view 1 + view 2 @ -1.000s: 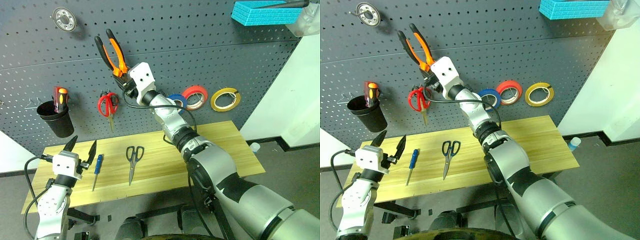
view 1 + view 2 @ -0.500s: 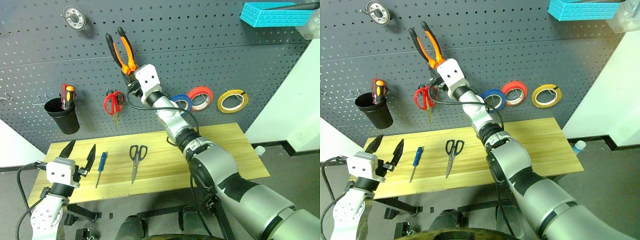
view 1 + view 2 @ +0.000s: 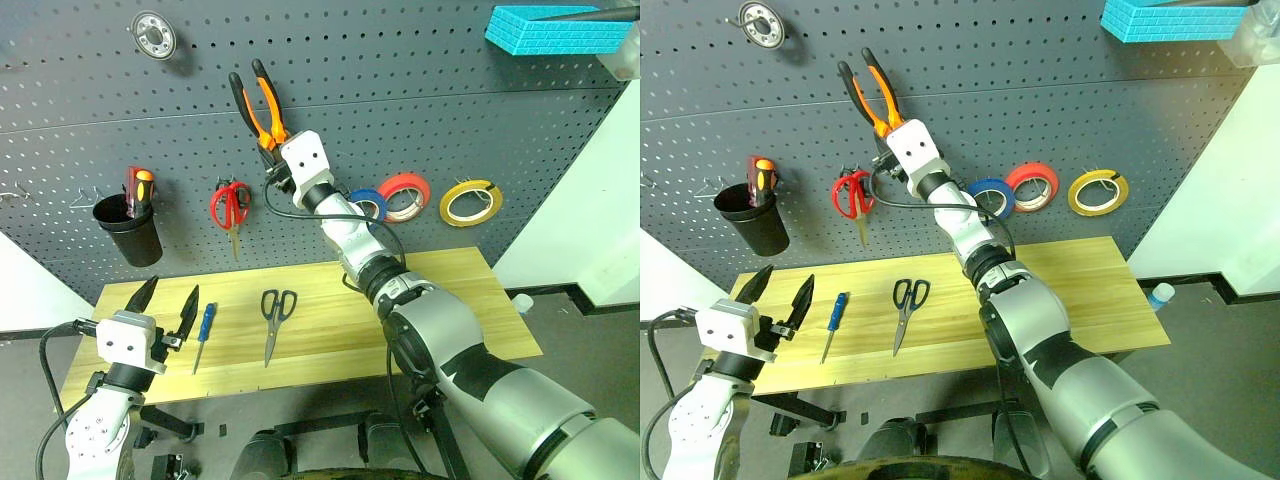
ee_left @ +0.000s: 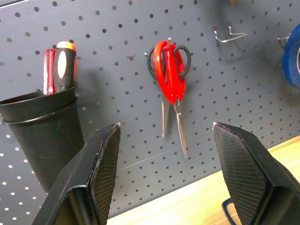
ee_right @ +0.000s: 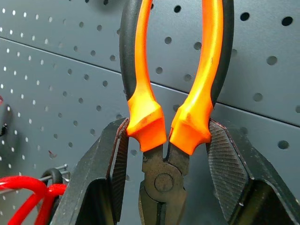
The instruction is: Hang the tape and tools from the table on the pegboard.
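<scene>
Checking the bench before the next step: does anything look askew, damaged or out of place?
Nothing looks damaged or spilled. The pliers are held handles-up against the pegboard in the right gripper, not yet hung. The blue-handled screwdriver and dark grey-handled scissors lie on the table.

The pegboard [image 3: 420, 60] looks matt dark grey. The table [image 3: 450, 290] has a smooth, light wood-grain top. The pliers [image 5: 171, 112] show glossy orange-and-black handles over dull dark metal. The fingers [image 4: 105, 164] carry rough, cross-hatched black pads.
</scene>
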Controlling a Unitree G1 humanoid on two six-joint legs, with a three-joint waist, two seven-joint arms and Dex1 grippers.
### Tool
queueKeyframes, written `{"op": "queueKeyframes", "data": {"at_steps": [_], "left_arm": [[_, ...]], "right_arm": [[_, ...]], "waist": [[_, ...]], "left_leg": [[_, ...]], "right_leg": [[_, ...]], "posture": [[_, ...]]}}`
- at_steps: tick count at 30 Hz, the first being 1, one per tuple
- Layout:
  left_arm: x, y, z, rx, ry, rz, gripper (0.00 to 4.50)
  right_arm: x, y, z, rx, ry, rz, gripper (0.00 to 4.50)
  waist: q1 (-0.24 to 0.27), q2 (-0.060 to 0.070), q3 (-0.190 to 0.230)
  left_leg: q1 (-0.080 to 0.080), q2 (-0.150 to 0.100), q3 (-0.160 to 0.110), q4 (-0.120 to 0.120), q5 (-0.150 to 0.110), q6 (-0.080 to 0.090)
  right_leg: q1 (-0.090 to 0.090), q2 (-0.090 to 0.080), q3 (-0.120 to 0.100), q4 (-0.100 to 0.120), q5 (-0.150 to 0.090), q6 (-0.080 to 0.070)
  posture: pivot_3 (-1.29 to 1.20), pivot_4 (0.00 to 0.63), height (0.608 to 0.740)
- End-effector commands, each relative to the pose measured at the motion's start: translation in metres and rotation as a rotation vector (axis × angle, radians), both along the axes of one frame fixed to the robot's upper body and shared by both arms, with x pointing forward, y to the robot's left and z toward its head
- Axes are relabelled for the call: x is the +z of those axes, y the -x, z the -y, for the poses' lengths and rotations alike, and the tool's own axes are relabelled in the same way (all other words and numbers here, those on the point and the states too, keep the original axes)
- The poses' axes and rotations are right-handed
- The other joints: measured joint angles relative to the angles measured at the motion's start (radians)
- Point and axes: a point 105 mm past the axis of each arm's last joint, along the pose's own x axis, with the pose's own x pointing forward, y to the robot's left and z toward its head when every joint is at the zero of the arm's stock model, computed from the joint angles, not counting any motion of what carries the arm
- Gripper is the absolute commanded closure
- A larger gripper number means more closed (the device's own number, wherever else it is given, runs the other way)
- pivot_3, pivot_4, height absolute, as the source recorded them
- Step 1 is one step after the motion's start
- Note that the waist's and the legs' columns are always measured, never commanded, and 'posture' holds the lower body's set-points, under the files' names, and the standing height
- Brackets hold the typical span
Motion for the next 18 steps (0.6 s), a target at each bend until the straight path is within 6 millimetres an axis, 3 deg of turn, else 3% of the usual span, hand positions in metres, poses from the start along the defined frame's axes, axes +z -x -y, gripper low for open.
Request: {"op": "queueKeyframes", "data": {"at_steps": [1,8,18], "left_arm": [[0.012,-0.003,0.005,-0.024,-0.013,0.046,1.22],[0.021,-0.013,0.013,-0.058,-0.005,0.078,1.22],[0.028,-0.023,0.032,-0.122,0.016,0.084,1.22]], "right_arm": [[0.019,0.002,0.002,0.003,-0.037,0.07,2.4],[0.025,0.002,0.006,0.001,-0.045,0.093,2.4],[0.026,-0.002,0.023,-0.035,-0.052,0.116,2.4]], "waist": [[0.0,0.0,0.0],[0.0,0.0,0.0],[-0.002,0.001,0.031]], "left_leg": [[0.0,0.0,0.0,0.0,0.0,0.0],[0.0,0.0,0.0,0.0,0.0,0.0],[0.0,0.0,0.0,0.001,0.0,0.0]], "right_leg": [[0.0,0.0,0.0,0.0,0.0,0.0],[0.0,0.0,0.0,0.0,0.0,0.0],[0.0,0.0,0.0,0.0,0.0,0.0]], "posture": [[0.03,0.0,0.738],[0.02,0.001,0.738],[-0.01,0.081,0.738]]}}
